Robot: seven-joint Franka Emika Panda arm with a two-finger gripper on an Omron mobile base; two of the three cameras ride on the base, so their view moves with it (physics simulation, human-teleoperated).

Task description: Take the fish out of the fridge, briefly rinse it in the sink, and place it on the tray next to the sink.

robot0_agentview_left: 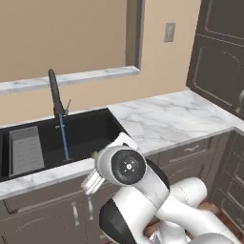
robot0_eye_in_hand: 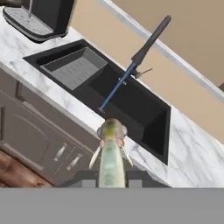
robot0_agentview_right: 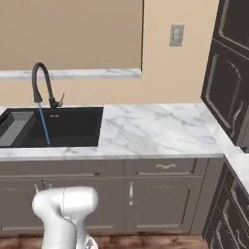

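Note:
My gripper [robot0_eye_in_hand: 111, 180] is shut on the fish [robot0_eye_in_hand: 111, 154], a slender greenish-silver body that sticks out from between the fingers with its head toward the sink [robot0_eye_in_hand: 131, 105]. The fish hangs over the counter's front edge, just short of the black basin. In the left base view a small green bit of the fish [robot0_agentview_left: 94, 155] shows at the front rim of the sink [robot0_agentview_left: 90, 131]. A thin blue stream [robot0_eye_in_hand: 116, 89] runs from the black faucet [robot0_eye_in_hand: 151, 39] into the basin. The tray is out of view.
A grey ribbed rack [robot0_eye_in_hand: 76, 68] lies in the basin's left part. A coffee machine [robot0_eye_in_hand: 41, 15] stands on the counter beyond it. White marble counter [robot0_agentview_left: 167, 119] stretches right to tall dark panelled doors [robot0_agentview_left: 219, 57]; I cannot tell whether these are the fridge. Dark drawers [robot0_agentview_right: 165, 168] run below.

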